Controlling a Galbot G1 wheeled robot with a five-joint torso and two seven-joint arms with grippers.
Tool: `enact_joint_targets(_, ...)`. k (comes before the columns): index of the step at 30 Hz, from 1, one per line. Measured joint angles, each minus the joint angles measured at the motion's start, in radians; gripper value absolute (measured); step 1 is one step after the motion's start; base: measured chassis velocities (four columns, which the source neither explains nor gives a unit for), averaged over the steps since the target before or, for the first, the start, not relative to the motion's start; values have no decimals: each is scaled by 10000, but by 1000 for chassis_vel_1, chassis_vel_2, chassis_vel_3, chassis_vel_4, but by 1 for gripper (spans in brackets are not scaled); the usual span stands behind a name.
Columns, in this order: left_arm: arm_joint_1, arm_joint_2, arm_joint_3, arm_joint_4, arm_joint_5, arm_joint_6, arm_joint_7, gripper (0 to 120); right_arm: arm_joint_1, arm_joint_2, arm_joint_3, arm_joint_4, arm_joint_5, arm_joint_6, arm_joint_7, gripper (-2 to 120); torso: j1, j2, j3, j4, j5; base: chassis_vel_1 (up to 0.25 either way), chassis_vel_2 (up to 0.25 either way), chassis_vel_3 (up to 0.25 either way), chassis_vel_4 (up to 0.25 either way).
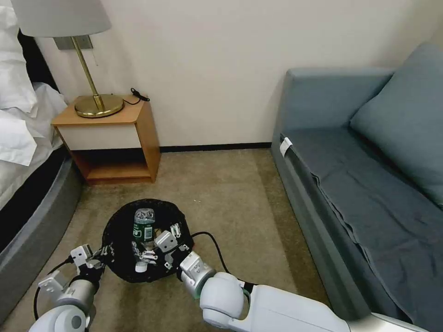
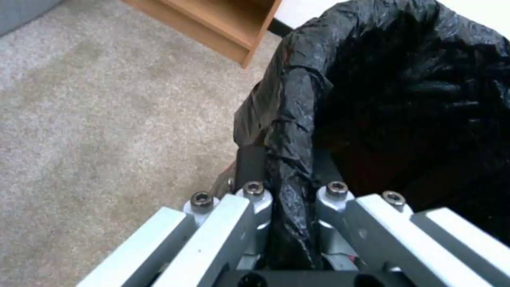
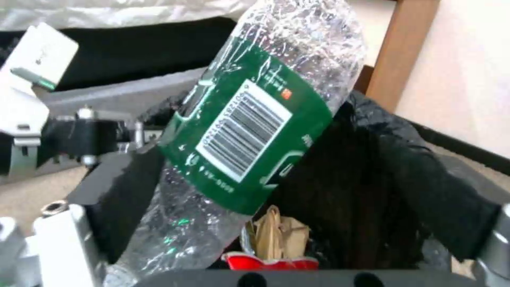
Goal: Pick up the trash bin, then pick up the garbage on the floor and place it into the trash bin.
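Note:
The trash bin point(image 1: 121, 226), lined with a crinkled black bag, is low in front of me over the carpet. My left gripper point(image 1: 105, 252) is shut on its left rim; the left wrist view shows the bag fold point(image 2: 289, 159) pinched between the fingers. My right gripper point(image 1: 157, 244) hangs open over the bin's mouth. A clear bottle with a green label point(image 1: 143, 228) is dropping cap-down into the bin, just let go from the open right fingers. Under the bottle point(image 3: 250, 131) lie tan crumpled paper point(image 3: 279, 233) and a red-and-white packet point(image 3: 271, 262).
A wooden nightstand point(image 1: 115, 138) with a brass lamp point(image 1: 98, 103) stands behind the bin. The bed's grey edge point(image 1: 37, 216) runs along the left and a blue-grey sofa point(image 1: 360, 184) along the right. A black cable point(image 1: 217, 249) loops from my right gripper above the carpet beside the bin.

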Motion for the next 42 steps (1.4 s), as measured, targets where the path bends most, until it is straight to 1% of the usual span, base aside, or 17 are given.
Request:
enact_joint_targets(6,55,-70,7,-57,-1,0,-1,4,-89,-99,28,-5,-188,-67,-272,100,0,0,0,0,0,0,0,0,0)
enact_joint_targets(9,119,-124,1,-76,0,-15,3,4,-79,-129,95,-84,-668,-68,-646,100,0,0,0,-1,0,0,0,0,0)
enact_joint_targets(11,130,-131,-3,-79,0,-21,5,4,-67,-92,123,-136,-762,-57,-635,100,0,0,0,0,0,0,0,0,0)
enact_joint_targets(12,169,-156,-8,-81,-1,-44,13,4,-10,33,174,-320,-1061,30,-584,100,0,0,0,1,1,0,0,0,0)
enact_joint_targets(14,196,-184,-10,-81,0,-57,14,4,34,76,207,-417,-1242,101,-595,100,1,-1,0,2,-1,0,0,0,0)
enact_joint_targets(20,205,-248,-10,-100,22,-68,23,4,42,60,332,-339,-1199,113,-584,100,0,0,0,1,-1,0,0,0,0)
enact_joint_targets(25,178,-289,-5,-100,49,-67,-8,4,-112,-79,820,-189,-1446,192,-322,100,0,0,0,1,0,0,0,0,0)
enact_joint_targets(28,143,-324,46,-91,34,-23,-110,4,-540,-462,1624,121,-1929,247,153,100,0,0,0,2,1,0,0,0,0)
enact_joint_targets(29,143,-324,46,-91,34,-23,-110,4,-540,-462,1624,121,-1929,247,153,100,0,0,0,2,1,0,0,0,0)
enact_joint_targets(31,104,-337,73,-56,9,32,-147,4,-1161,-865,2424,416,-2345,194,448,100,0,0,0,1,3,0,0,0,0)
enact_joint_targets(32,94,-340,78,-50,-2,51,-155,4,-1280,-938,2561,468,-2413,175,489,100,0,0,0,1,2,0,0,0,0)
enact_joint_targets(33,59,-346,85,-37,-56,122,-198,4,-1736,-1202,3083,671,-2648,118,586,100,0,0,0,-2,1,0,0,0,0)
enact_joint_targets(34,59,-346,85,-37,-56,122,-198,4,-1736,-1202,3083,671,-2648,118,586,100,0,0,0,-2,1,0,0,0,0)
enact_joint_targets(36,17,-348,103,-35,-208,235,-272,4,-2303,-1499,3735,959,-2947,86,627,100,0,0,0,-2,3,0,0,0,0)
enact_joint_targets(38,-51,-361,148,-35,-587,499,-481,4,-3127,-1871,4706,1457,-3279,79,627,100,0,0,0,-1,2,0,0,0,0)
enact_joint_targets(40,-70,-373,164,-35,-661,557,-540,4,-3318,-1937,4932,1583,-3334,79,619,100,0,0,0,0,1,0,0,0,0)
enact_joint_targets(42,-123,-413,214,-35,-841,720,-782,4,-3959,-2087,5635,2009,-3499,79,587,100,0,0,0,-1,3,0,0,0,0)
